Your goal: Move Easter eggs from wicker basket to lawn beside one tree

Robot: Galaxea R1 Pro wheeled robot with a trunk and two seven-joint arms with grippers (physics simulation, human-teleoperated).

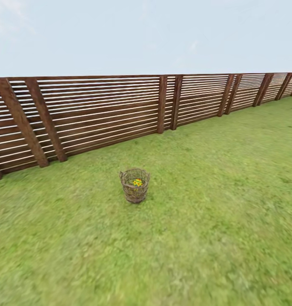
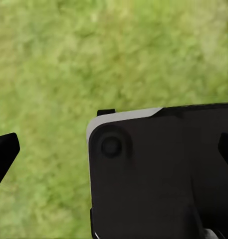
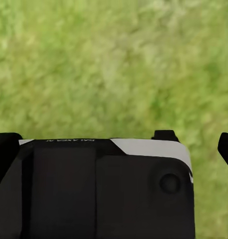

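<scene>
The wicker basket (image 1: 135,185) stands upright on the lawn (image 1: 205,238) a little left of the middle of the head view, well apart from the robot. Inside it, a patch of yellow with blue and red marks shows through the open top: at least one Easter egg (image 1: 138,182), though how many lie there is too small to tell. Behind the basket, a brown slatted fence (image 1: 99,114) runs across the far edge of the grass, slanting away to the right, with pale sky (image 1: 146,34) above it.

In the left wrist view, the left pincer (image 2: 114,149) hangs over blurred grass; a dark fingertip shows at each side edge of the picture, set wide apart with nothing between them, so it is released. A black and white part of the robot's body (image 2: 158,174) lies beneath it.

In the right wrist view, the right pincer (image 3: 114,149) is likewise spread wide and empty, fingertips at both edges, above the same kind of dark housing (image 3: 104,189) and green grass.
</scene>
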